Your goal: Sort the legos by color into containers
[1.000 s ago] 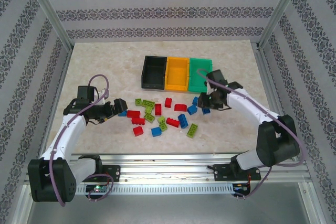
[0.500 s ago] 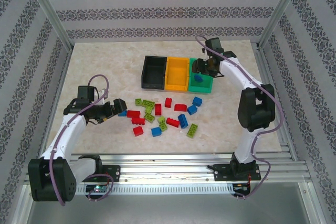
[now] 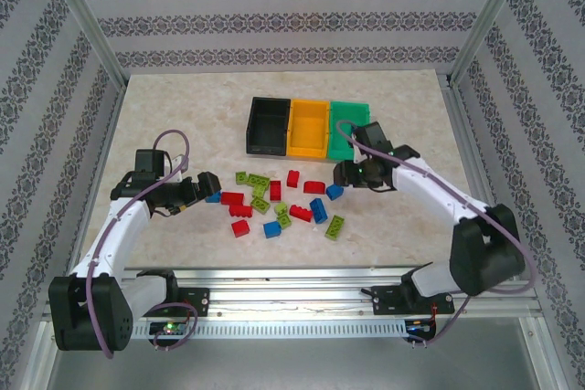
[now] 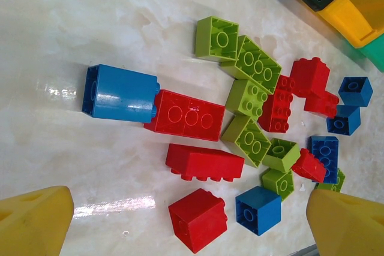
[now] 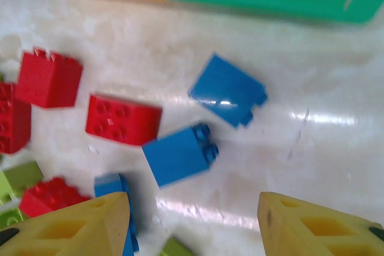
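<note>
Left tool (image 3: 207, 185) spread beside legos (image 3: 275, 191), right tool (image 3: 345, 173) spread, empty, near teal bin (image 3: 349, 105).

Legos (image 3: 292, 178) red/blue/lime; bins (image 3: 307, 145) blk, orange-yellow, teal; table (image 3: 183, 116) marbled beige.

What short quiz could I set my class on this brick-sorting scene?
1. True or false: the right gripper holds a brick.
2. How many containers stand joined in a row? A two, B three, C four.
3. Fill in: in the left wrist view, the leftmost brick, lying on its side, is ____ in colour.
Key: 1 false, its fingers stand apart with nothing between them; 2 B; 3 blue.
</note>
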Controlling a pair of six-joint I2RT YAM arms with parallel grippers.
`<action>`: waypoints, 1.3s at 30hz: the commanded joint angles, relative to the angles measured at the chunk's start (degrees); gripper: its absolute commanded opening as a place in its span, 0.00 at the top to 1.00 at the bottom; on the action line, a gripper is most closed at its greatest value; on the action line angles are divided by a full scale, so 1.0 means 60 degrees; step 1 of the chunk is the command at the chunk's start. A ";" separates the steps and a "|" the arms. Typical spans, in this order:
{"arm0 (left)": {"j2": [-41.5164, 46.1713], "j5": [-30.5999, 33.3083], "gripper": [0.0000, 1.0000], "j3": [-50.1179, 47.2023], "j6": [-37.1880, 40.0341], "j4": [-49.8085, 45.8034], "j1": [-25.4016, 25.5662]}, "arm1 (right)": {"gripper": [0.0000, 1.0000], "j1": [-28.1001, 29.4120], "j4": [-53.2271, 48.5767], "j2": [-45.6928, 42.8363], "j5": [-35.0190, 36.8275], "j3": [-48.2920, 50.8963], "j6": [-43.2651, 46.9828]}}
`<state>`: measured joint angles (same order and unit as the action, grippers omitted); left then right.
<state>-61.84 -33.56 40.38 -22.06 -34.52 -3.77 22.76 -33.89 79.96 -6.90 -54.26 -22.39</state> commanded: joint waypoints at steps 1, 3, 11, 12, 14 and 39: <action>0.0200 0.0143 0.00 0.0073 0.0091 -0.0205 0.0057 | 0.41 0.0682 -0.0139 -0.0546 0.0086 0.0860 -0.0870; 0.0229 0.0155 0.00 0.0067 0.0089 -0.0223 0.0057 | 0.41 0.1230 -0.0285 -0.0834 0.0119 0.1308 -0.1209; 0.0396 0.0186 0.00 0.0031 0.0046 -0.0189 0.0050 | 0.40 0.2559 -0.0154 -0.1500 0.0630 0.2549 -0.2602; 0.0401 0.0174 0.00 0.0030 0.0050 -0.0190 0.0057 | 0.40 0.2640 -0.0051 -0.1390 0.0637 0.2590 -0.2708; 0.0391 0.0153 0.00 0.0030 0.0030 -0.0189 0.0057 | 0.40 0.2880 0.0223 -0.1050 0.0624 0.2519 -0.2850; 0.0332 0.0222 0.00 0.0016 0.0015 -0.0190 0.0057 | 0.78 0.2624 -0.0141 0.0376 0.1223 0.0113 -0.1457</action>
<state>-60.38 -32.71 40.38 -22.09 -34.52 -3.77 41.01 -35.00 83.40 1.08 -49.15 -35.53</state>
